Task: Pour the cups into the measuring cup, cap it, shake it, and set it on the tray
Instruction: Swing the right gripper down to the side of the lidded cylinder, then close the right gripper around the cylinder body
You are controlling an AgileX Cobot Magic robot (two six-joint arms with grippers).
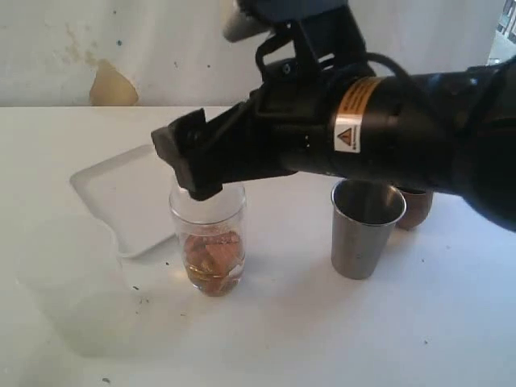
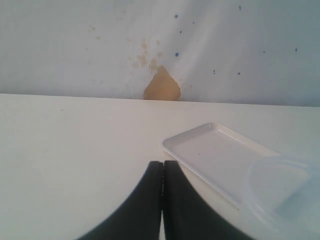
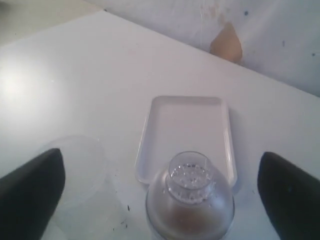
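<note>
The measuring cup (image 1: pixel 208 242) stands on the table with brown contents in its lower part. In the right wrist view a clear dome cap (image 3: pixel 190 181) sits on top of the measuring cup (image 3: pixel 190 220). My right gripper (image 1: pixel 193 173) hangs just over the cup's top, open; in its own view the gripper (image 3: pixel 160 172) has its fingers (image 3: pixel 32 190) far apart on either side of the cap, touching nothing. The steel tumbler (image 1: pixel 367 230) stands upright to the right, with the wooden cup (image 1: pixel 417 208) behind it. The white tray (image 1: pixel 129 197) lies left of the measuring cup. My left gripper (image 2: pixel 162 167) is shut and empty, held level well above the table, off to the side.
A cloudy translucent plastic cup (image 1: pixel 76 290) stands at the front left, near the tray's corner; its rim (image 2: pixel 285 187) shows in the left wrist view. The right arm (image 1: pixel 387 129) spans the scene above the tumbler. A stained white wall (image 1: pixel 113 85) closes the back.
</note>
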